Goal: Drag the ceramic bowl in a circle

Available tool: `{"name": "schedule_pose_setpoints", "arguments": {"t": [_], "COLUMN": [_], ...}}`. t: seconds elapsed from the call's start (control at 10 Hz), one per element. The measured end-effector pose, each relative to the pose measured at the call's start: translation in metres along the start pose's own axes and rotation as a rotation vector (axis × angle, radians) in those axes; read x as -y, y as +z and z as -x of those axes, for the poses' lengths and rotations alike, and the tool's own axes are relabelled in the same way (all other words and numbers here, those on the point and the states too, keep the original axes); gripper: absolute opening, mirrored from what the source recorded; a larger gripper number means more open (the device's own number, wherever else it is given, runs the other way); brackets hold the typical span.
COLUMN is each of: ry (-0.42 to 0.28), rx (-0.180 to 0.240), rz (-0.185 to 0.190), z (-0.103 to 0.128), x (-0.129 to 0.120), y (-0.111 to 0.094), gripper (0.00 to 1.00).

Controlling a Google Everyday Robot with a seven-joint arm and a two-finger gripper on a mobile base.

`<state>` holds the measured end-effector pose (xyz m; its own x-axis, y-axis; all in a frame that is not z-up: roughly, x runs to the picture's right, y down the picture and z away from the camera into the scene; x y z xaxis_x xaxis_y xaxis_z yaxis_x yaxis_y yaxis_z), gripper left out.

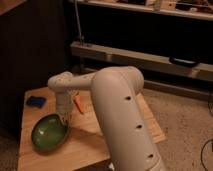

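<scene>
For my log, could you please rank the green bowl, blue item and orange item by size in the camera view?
Green bowl
then blue item and orange item, too alike to rank.
Gripper hangs at the bowl's rim.

White robot arm (125,115) reaches from the near right toward the far left, bends downward, its gripper (64,118) pointing down, low at left.

On the wooden table (87,142), near its left front: wide green ceramic bowl (48,134). At the bowl's far right rim, gripper (64,119) hanging from the white arm (125,110). Beyond the bowl, blue item (35,101) by the far left corner, orange item (78,103) beside the wrist
</scene>
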<state>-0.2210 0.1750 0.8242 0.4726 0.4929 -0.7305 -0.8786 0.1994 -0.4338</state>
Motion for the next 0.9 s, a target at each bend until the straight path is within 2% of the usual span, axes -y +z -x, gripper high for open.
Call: {"name": "schedule_pose_setpoints", "arguments": {"t": [0.2, 0.3, 0.5, 0.7, 0.9], "ry": [0.051, 0.075, 0.125, 0.151, 0.128], "rx": [0.003, 0.002, -0.001, -0.013, -0.033], "rz": [-0.014, -0.024, -0.042, -0.066, -0.082], "z": [0.003, -0.002, -0.023, -0.045, -0.063], "x": [0.017, 0.030, 0.061, 0.082, 0.077], "y": [-0.002, -0.004, -0.010, -0.019, -0.020], "gripper": [0.00, 0.00, 0.00, 0.00, 0.00]}}
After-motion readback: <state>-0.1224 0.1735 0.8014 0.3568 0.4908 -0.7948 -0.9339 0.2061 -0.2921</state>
